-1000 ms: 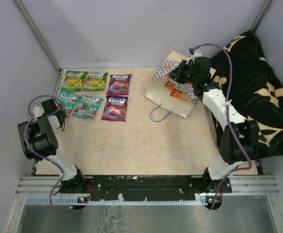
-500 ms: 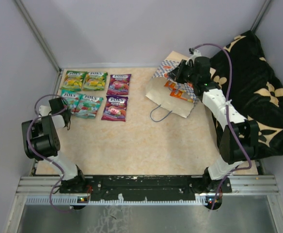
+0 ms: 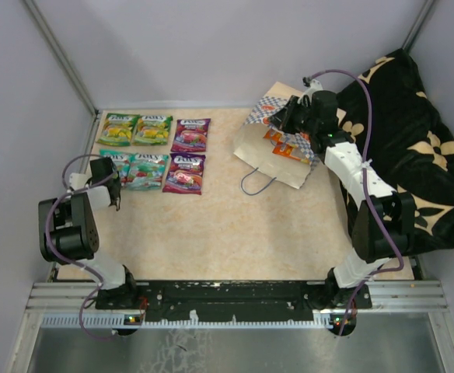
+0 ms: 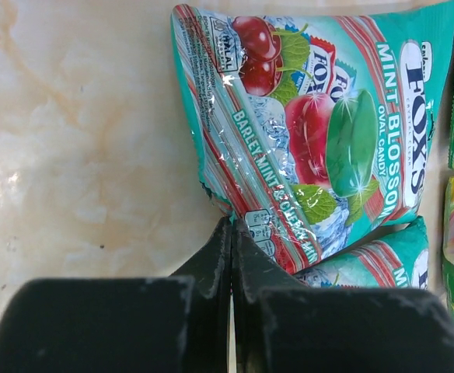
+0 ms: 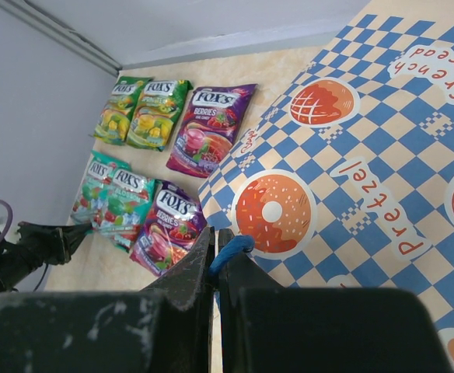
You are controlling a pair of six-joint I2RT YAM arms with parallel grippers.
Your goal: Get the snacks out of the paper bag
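The paper bag (image 3: 277,148) lies at the back right with orange-red pouches (image 3: 283,148) showing at its mouth. My right gripper (image 3: 287,116) is shut on its blue cord handle (image 5: 231,247), just above the checkered bag (image 5: 367,155). Green-yellow (image 3: 136,129), purple (image 3: 186,154) and teal pouches (image 3: 147,170) lie in rows at the back left. My left gripper (image 3: 106,177) is shut on the lower corner of a teal FOX'S pouch (image 4: 320,132), which overlaps a second teal one (image 4: 375,260).
A black cloth with tan flowers (image 3: 413,155) covers the right side beside the bag. Grey walls close the back and sides. A loose blue handle loop (image 3: 256,183) lies in front of the bag.
My left gripper has moved right, and the nearer teal pouch has shifted a little to the right. The right arm and bag have not moved.
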